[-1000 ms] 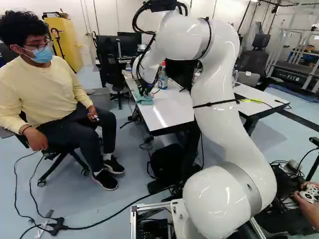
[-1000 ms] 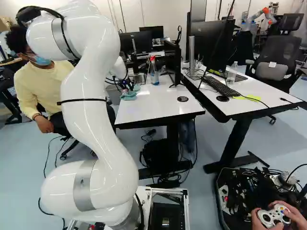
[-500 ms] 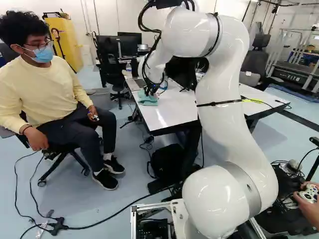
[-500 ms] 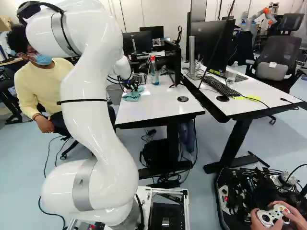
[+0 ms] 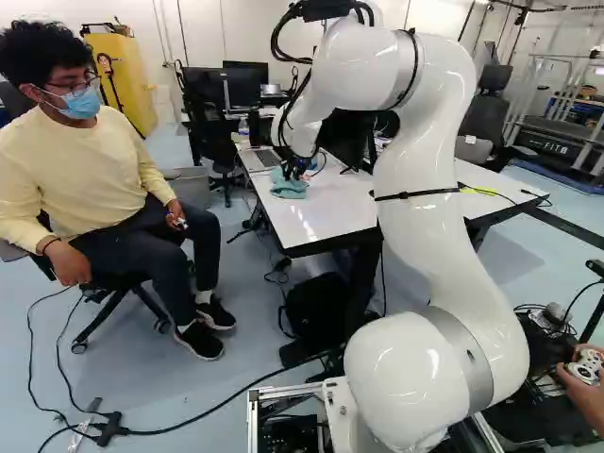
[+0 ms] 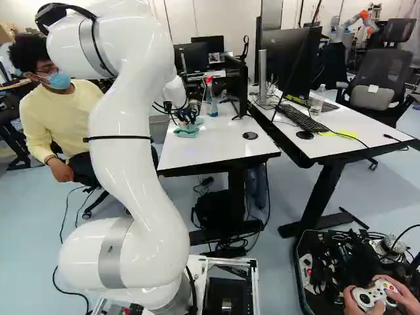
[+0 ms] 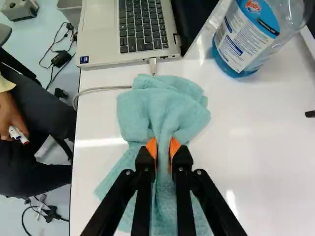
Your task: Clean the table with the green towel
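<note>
One green towel (image 7: 165, 110), its long axis pointing toward the laptop (image 7: 103, 37), sits pinched in the end effector (image 5: 295, 171).

A low pass lies open over the near half of the table (image 6: 216, 151), left edge to right. Toward the far-left corner the laptop (image 7: 101, 37) blocks; the cleaner bottle (image 7: 246, 37) and, by the right edge, a monitor (image 6: 236, 82) also obstruct.

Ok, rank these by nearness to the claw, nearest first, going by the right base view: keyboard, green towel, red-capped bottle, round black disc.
1. Green towel: in the claw itself.
2. Red-capped bottle: just right of the claw, same table.
3. Round black disc: farther right, same table.
4. Keyboard: farthest right, on the next table.
</note>
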Motion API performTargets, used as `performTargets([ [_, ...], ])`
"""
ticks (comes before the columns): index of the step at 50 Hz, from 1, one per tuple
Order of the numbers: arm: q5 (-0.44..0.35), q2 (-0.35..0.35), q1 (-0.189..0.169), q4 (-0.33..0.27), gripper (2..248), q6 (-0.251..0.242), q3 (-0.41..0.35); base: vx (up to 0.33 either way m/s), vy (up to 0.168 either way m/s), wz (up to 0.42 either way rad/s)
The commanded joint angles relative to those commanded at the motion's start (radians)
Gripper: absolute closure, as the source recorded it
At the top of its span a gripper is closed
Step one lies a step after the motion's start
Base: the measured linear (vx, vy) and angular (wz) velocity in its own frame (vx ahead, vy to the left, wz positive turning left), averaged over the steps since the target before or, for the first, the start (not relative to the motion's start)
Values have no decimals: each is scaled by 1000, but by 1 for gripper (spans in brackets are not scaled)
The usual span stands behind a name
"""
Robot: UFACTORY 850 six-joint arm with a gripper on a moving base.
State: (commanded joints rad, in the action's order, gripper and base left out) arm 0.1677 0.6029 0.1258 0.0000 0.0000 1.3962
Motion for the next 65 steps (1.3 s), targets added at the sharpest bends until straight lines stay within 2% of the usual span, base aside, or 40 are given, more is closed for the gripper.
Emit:
performTargets([
  [13,0,-33,1,0,199,0,-13,0,0,0],
  [23,8,-80,12,0,199,0,-51,0,0,0],
  [65,144,-241,56,0,199,0,-147,0,0,0],
])
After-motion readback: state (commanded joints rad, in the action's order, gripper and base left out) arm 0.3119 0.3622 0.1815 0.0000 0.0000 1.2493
